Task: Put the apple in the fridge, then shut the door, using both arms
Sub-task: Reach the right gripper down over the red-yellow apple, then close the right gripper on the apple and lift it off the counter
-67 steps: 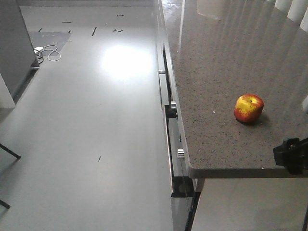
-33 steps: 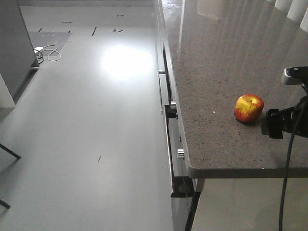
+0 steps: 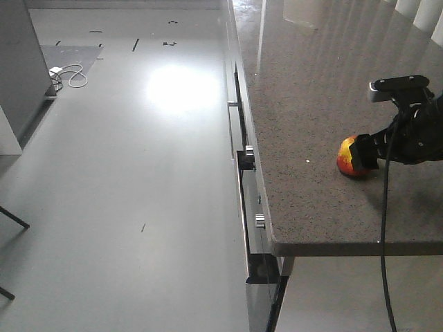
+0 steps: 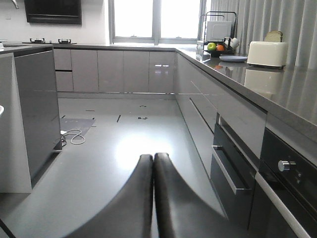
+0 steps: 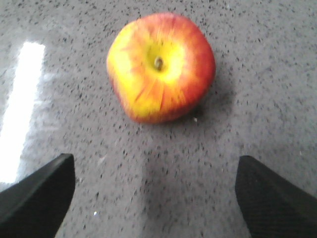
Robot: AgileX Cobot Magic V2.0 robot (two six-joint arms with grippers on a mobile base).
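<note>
Red-and-yellow apple [image 5: 161,67]: stem-up on the speckled grey stone counter [image 3: 304,90], near the front edge, towards the corner above the drawer fronts [image 3: 243,173].

Step in hand, by judgement: approach for pick-up, first stage of the task. Nothing grasped yet.

Right end effector [image 5: 156,196]: released, fingers [image 5: 39,191] spread wide, low over the counter. Tips short of the apple in the wrist view, with no contact visible. Overlaps the apple's right side in the front view, so the gap cannot be judged there.

Left end effector [image 4: 153,198]: clenched on nothing, pads pressed together, aimed along the open floor [image 4: 124,158], well apart from the apple.

Next move, by judgement:
- Advance the right end effector to centre the apple between the fingers.
- Clench across the widest part.
- Keep the tips clear of the counter surface.
- Approach squarely; expect rolling on the smooth stone on one-sided first contact.

Transfer to the fridge and closing of the door: both outstanding, the door likely a job for the left arm.

Markings: no brand, label or legible writing in any view. Black floor marks [image 3: 169,43] too small to read.
</note>
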